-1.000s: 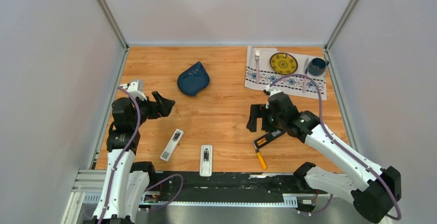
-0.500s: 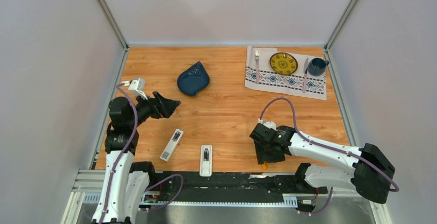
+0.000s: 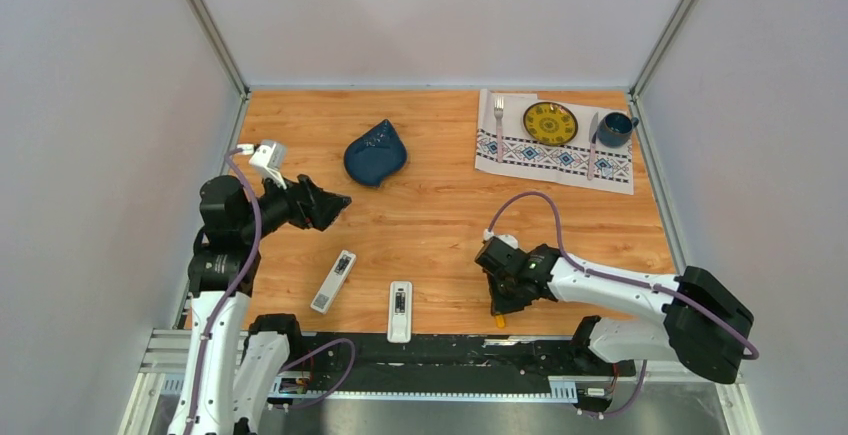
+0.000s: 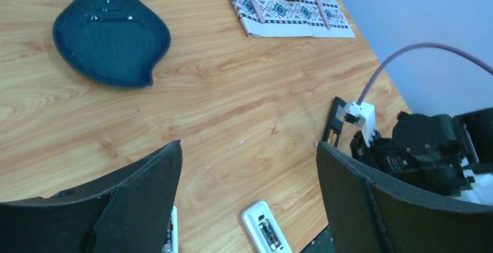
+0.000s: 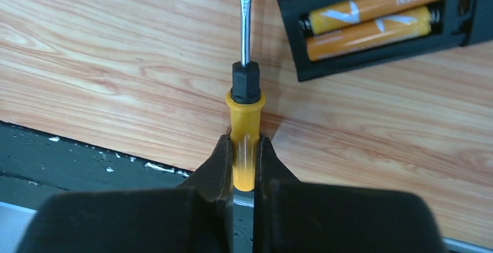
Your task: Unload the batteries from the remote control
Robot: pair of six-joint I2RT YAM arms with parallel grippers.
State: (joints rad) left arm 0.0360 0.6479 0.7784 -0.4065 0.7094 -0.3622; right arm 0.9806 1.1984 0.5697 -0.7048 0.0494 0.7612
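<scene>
While no battery lies loose on the counter [image 3: 440, 205], you must rate the task as barely begun. The black remote [image 5: 474, 17] lies face down near the counter's front edge on your right side, with its cover off. Both orange batteries [image 5: 378, 0] sit side by side in its bay.

Your right pincer [image 5: 245, 148] is clamped on the orange handle of the screwdriver [image 5: 245, 119], which lies flat on the wood. Its shaft runs past the end of the open bay, just beside the remote. The blade tip is out of the wrist view, so I cannot say whether it touches anything.

Your left pincer [image 3: 328, 202] hangs above the left side of the counter, spread wide, with nothing in it.

Outstanding, in my judgement: lever out the two orange batteries. Then deal with the white remote [image 3: 334, 280] and the second white remote [image 3: 399, 310]. The back of the second looks open, but what it holds is too small to tell.

Containers: the blue dish [image 4: 110, 32] at mid-counter holds nothing. The mug [image 3: 614, 131] stands on the cloth [image 3: 520, 150] beside a yellow plate [image 3: 550, 122], and its inside cannot be seen.
</scene>
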